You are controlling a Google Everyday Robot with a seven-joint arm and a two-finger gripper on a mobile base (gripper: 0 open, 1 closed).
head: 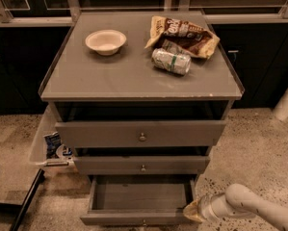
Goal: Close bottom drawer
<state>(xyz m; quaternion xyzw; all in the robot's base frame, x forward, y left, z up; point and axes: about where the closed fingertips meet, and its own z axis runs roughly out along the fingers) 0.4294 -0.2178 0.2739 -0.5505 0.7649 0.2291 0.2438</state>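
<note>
The bottom drawer [138,219] is the lowest of three grey drawers and stands pulled far out, its shallow box empty, with a small knob on its front panel at the frame's lower edge. The slim middle drawer [142,164] and the tall top drawer [141,134] above it are each pulled out a little. My gripper [191,211] is at the drawer's right front corner, touching or nearly touching the front panel's right end. The white arm [259,208] reaches in from the lower right.
On the cabinet top [110,76] are a white bowl [105,41], a tipped can [171,61] and a brown snack bag [182,35]. A clear bin [49,148] hangs at the cabinet's left side. A dark bar [25,201] slants at lower left. Speckled floor lies around.
</note>
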